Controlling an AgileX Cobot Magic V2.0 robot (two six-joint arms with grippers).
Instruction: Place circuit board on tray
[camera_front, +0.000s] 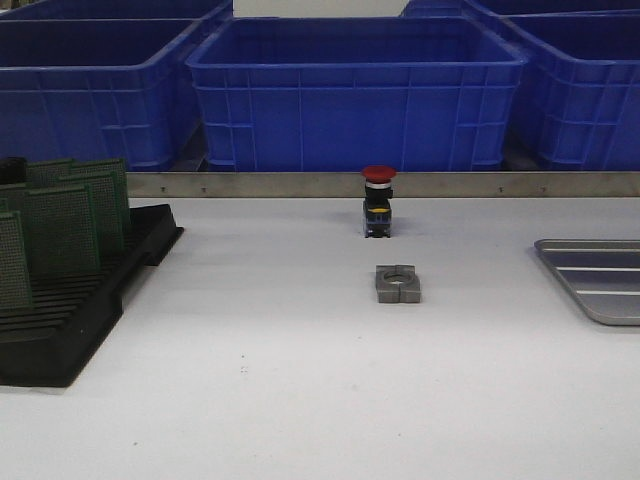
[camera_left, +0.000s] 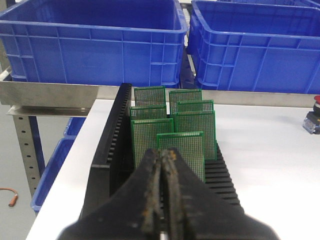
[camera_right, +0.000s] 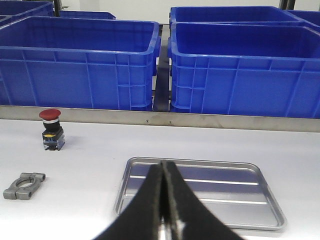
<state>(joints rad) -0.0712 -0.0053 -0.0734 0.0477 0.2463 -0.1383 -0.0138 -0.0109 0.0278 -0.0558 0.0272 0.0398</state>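
- At the table's left edge, a black slotted rack holds the green circuit boards upright on their edges, in staggered rows.
- In the left wrist view the left gripper sits just short of the rack, its fingers pressed together and holding nothing; the nearest circuit board stands straight ahead of the tips, its flat face turned toward them.
- That board's long axis runs up and down, so I judge the jaws must part and come over its top edge to grasp it.
- The tray lies at the table's right edge, flat and with nothing on it, well apart from the rack.
- The right gripper is held level, short of the tray, also closed and holding nothing.
- The left arm is plainly nearer the boards; the right is nearer the tray.
- A red push-button and a grey metal clamp sit mid-table, between rack and tray.
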